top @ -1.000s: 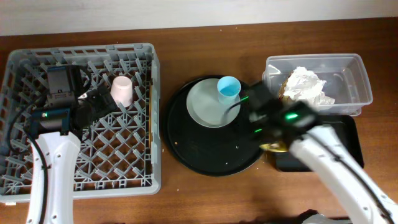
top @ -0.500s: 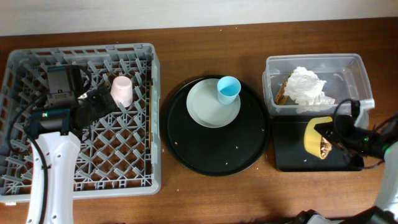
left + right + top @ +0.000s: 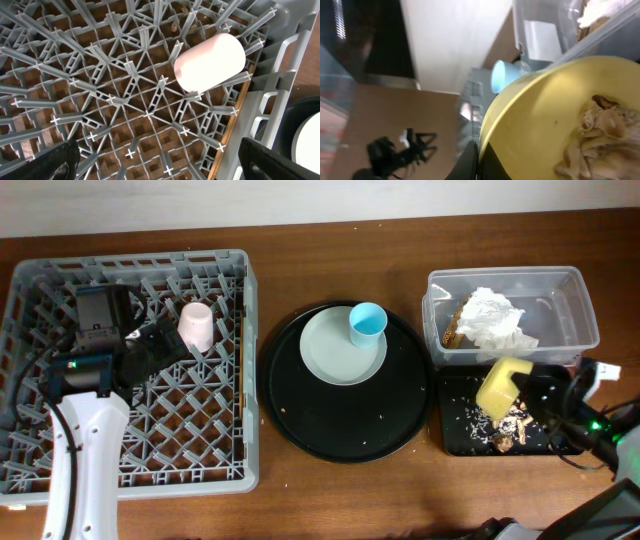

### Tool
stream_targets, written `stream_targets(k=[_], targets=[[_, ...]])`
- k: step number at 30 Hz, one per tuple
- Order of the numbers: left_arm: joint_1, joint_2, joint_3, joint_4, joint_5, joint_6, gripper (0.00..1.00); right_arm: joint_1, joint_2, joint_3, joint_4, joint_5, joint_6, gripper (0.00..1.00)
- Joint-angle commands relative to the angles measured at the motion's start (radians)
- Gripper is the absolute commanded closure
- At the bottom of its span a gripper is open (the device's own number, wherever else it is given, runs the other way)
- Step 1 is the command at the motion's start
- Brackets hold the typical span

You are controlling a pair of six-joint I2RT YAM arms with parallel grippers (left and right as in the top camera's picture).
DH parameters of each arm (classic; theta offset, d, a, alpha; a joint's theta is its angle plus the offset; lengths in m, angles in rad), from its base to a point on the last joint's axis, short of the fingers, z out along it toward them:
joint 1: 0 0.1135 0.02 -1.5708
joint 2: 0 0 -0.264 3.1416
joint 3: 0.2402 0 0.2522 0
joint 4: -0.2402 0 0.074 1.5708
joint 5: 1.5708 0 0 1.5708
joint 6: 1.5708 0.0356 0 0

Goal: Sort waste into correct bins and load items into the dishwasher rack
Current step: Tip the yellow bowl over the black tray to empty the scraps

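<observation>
The brown table [image 3: 330, 240] has the yellow bowl [image 3: 503, 383] near its right edge, tipped over the black tray [image 3: 455, 442], with food scraps [image 3: 505, 425] on the tray and in the bowl. The right gripper [image 3: 479, 162] pinches the bowl's rim, and the clear tub [image 3: 572, 310] behind holds the white napkin [image 3: 495, 318]. By the left edge the left gripper [image 3: 165, 165] is spread wide over the grey rack [image 3: 200, 465], where the pink cup [image 3: 209, 61] stands

You see a yellow bowl [image 3: 503, 384], beige scraps [image 3: 508, 423] speckling the black tray [image 3: 452, 442], a pink cup [image 3: 195, 326] on the grey lattice rack [image 3: 180, 430], and a light blue cup [image 3: 368, 323].
</observation>
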Motion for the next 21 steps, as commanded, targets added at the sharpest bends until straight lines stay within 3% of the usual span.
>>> stream_targets(k=[1, 21], targets=[[0.003, -0.007, 0.005, 0.002, 0.004, -0.01, 0.01, -0.042, 0.007, -0.008, -0.018, -0.093, -0.011, 0.96], [0.003, -0.007, 0.005, 0.002, 0.004, -0.011, 0.01, -0.043, 0.007, -0.006, -0.181, -0.144, 0.05, 0.96]])
